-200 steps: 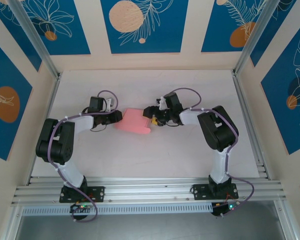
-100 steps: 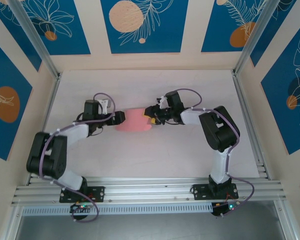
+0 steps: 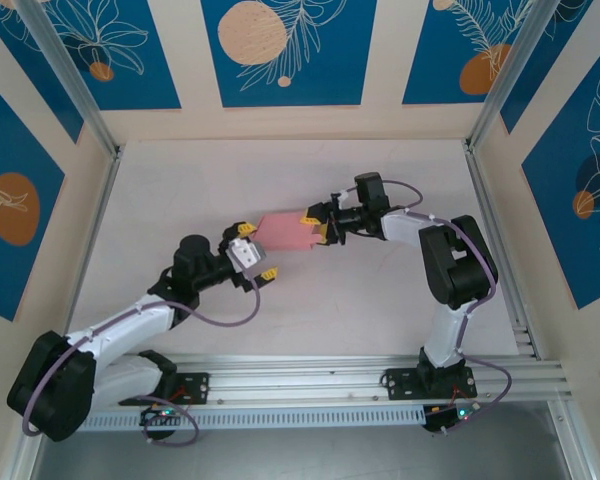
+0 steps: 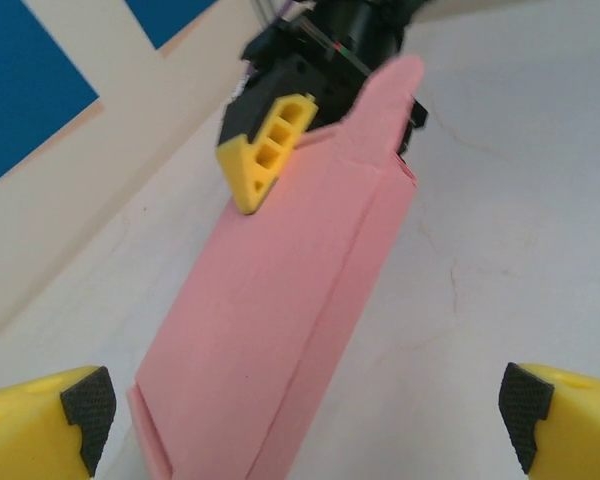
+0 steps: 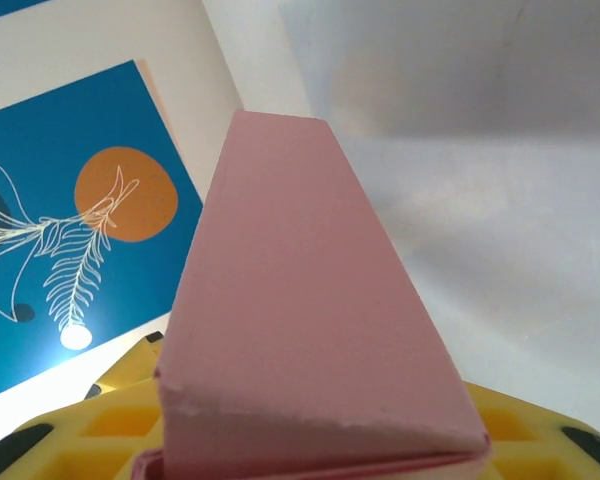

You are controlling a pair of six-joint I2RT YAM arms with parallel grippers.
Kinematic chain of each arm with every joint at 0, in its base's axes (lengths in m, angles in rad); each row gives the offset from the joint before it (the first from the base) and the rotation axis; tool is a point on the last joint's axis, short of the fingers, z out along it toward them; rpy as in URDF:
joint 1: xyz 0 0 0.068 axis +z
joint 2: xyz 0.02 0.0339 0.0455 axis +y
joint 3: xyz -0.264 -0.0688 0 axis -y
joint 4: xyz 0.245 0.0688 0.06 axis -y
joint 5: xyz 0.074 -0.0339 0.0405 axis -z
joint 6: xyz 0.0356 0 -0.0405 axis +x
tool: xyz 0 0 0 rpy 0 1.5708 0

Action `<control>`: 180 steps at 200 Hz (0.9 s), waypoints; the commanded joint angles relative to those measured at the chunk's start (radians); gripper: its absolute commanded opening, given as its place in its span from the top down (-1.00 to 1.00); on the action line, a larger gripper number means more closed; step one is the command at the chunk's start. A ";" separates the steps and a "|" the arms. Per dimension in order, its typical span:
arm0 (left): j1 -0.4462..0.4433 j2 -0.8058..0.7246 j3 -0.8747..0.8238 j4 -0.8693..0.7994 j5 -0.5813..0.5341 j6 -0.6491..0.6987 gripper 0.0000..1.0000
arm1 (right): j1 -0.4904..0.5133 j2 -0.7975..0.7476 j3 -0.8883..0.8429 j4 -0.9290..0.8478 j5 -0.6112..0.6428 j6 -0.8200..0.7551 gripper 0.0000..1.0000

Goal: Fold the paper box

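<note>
At centre-left of the top view, your left gripper (image 3: 256, 251) stands spread wide and holds nothing, with its fingers aimed up and right at the paper box (image 3: 283, 231). The box sits just beyond them near frame centre. Its long axis runs left to right, and its right end is pinched in the right gripper (image 3: 318, 227). In the left wrist view the box runs from bottom left to top centre, straight away from the camera. Its near end lies between the spread pads, but nearer the pad (image 4: 40, 425) at the frame's lower left. Your left arm is the free one and is close to that loose end, so I judge you should centre on it before any grasp.
</note>
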 commanded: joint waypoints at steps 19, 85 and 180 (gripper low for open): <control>-0.073 0.107 0.088 -0.060 -0.201 0.216 -0.99 | 0.022 -0.037 0.024 -0.080 -0.085 0.021 0.08; -0.090 0.155 0.182 -0.196 -0.257 0.232 -0.51 | 0.041 0.002 0.008 -0.099 -0.127 0.018 0.06; -0.092 0.142 0.355 -0.591 -0.135 0.239 0.09 | -0.016 -0.015 -0.009 -0.201 -0.092 -0.097 -0.47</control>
